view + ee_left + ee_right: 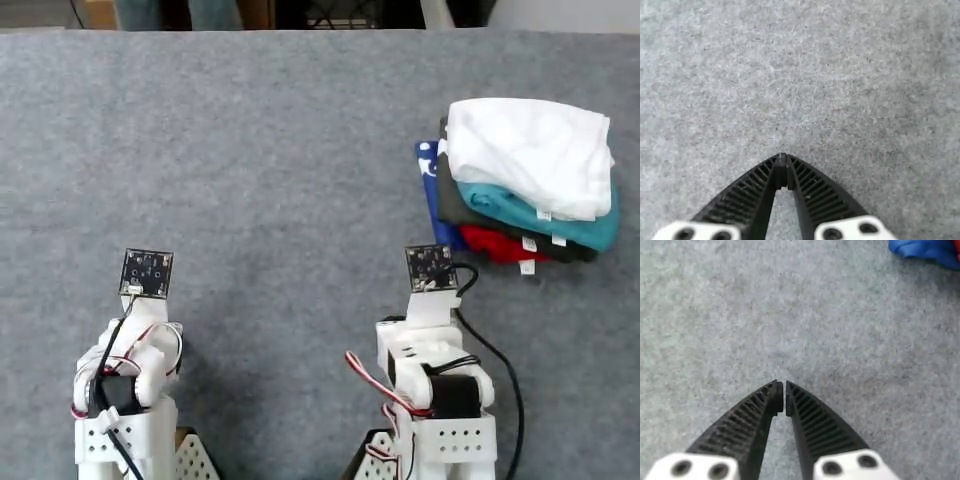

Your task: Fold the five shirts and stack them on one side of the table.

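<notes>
Grey felt table (250,150), arms parked at near edge. Shirt stack (525,185) lies toward the far right side: white shirt (530,150) on top, blue shirt (925,249) lowest, three more between, long axis across the table. Stack sits ahead and outward of right gripper (784,392), the nearer one; left gripper (782,162) well apart. Both fingertip pairs pressed together, empty. Task looks complete.

Shirt stack (525,185): on table (250,150), ahead of right gripper (781,390) and off to its right, near but not touching. Five shirts piled one on another. Top shirt (530,150) lies farthest from gripper; lower layers step out toward it. Bottom shirt (428,190) juts at stack's left edge. Left gripper (782,159): to left of right gripper, well apart from stack. Table surface under both.
</notes>
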